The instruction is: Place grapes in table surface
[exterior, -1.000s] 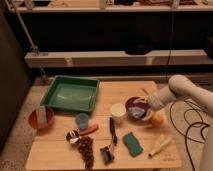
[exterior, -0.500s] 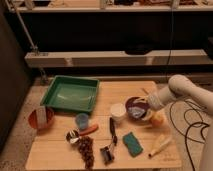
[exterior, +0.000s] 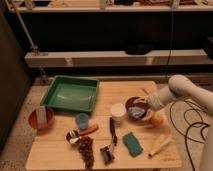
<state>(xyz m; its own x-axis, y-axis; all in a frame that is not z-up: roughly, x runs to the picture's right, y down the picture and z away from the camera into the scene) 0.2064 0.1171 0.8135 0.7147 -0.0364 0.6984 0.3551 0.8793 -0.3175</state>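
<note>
— Where are the grapes?
— Lower middle of the frame, lying on the table surface, just below the orange carrot-like piece.
— And the gripper?
— Right of centre, at the dark bowl, well apart from the grapes. Whether it is spread or closed, I cannot tell.

The arm is seen as white & smooth, built of rounded tube-like segments w/ a bulbous joint. A lighter grey band is noted nr the wrist. The gripper is found at the arm's end, above the desk's right side.
</note>
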